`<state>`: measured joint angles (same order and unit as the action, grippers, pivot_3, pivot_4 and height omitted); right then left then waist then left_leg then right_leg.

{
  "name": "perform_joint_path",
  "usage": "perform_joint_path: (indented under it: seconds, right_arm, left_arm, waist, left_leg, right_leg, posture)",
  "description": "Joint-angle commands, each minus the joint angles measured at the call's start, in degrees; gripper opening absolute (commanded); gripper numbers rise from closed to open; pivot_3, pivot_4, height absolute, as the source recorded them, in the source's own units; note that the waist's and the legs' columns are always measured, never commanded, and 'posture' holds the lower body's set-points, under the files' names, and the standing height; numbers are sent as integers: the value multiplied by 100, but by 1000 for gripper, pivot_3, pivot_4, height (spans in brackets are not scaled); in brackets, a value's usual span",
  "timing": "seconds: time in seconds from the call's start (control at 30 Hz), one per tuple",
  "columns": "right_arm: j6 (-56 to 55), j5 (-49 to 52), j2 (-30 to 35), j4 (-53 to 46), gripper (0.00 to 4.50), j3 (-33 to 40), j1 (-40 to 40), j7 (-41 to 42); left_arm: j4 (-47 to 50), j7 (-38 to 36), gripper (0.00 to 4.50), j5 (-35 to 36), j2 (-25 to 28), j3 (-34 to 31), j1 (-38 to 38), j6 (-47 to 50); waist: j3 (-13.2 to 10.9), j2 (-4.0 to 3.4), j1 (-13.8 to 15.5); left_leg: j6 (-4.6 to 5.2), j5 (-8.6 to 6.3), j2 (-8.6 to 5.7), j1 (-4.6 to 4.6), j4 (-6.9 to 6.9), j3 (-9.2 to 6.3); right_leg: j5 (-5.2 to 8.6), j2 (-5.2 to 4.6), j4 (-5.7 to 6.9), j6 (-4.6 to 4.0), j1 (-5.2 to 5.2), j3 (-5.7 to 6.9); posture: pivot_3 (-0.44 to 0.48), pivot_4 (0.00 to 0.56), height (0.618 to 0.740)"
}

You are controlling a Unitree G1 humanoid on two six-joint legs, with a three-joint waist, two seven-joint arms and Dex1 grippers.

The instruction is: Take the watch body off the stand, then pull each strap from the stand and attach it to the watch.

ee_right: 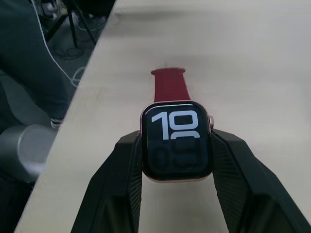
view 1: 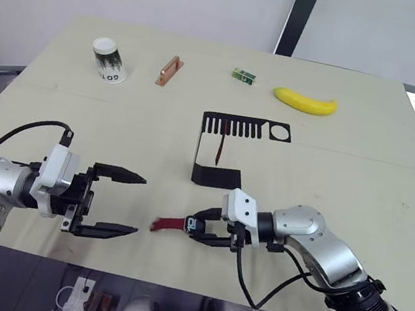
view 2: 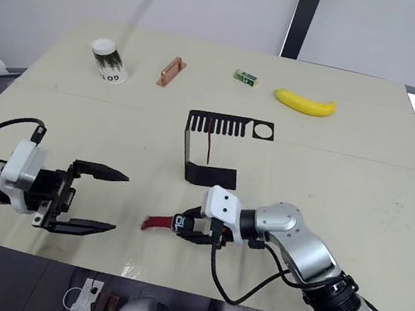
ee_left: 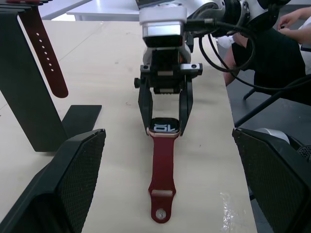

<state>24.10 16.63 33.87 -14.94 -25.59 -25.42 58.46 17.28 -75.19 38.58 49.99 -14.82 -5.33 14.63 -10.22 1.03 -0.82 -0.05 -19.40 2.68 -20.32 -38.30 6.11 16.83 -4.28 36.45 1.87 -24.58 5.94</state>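
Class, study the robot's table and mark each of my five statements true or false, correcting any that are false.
1. The right tool is shut on the watch body. True.
2. Both straps hang from the stand. False: one strap is already attached to the watch body; the other strap hangs from the stand.
3. The left tool is open and holds nothing. True.
4. The banana lies inside the paper cup. False: it lies on the table, well apart from the cup.
5. The watch screen is blank. False: it shows light digits.
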Motion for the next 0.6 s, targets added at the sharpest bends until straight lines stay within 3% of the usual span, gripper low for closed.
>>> perform_joint_path:
  seconds: [0.03,0.53,0.6]
  right_arm:
    - [-139,-211,150,18,1533,90,173,40]
    - [140,-313,158,252,1533,279,291,52]
    - [134,-296,172,303,2605,334,273,101]
  left_arm:
    - [61,-32,4500,-48,29,-193,212,-141]
    - [-62,131,4500,-199,-135,-113,322,-451]
    - [-124,125,4500,-230,-158,-92,289,-497]
  waist:
    - [0,0,-8]
    - [0,0,-73]
    - [0,0,-74]
  left_leg:
    - [0,0,0,0,0,0]
    - [-4,2,1,7,1,0]
    - [-4,2,1,7,1,0]
  right_leg:
    - [0,0,1,0,0,0]
    - [1,-2,-1,-2,0,-2]
    - [1,-1,-1,-2,1,-2]
  posture:
    - [0,150,740]
    - [0,150,740]
    - [0,150,740]
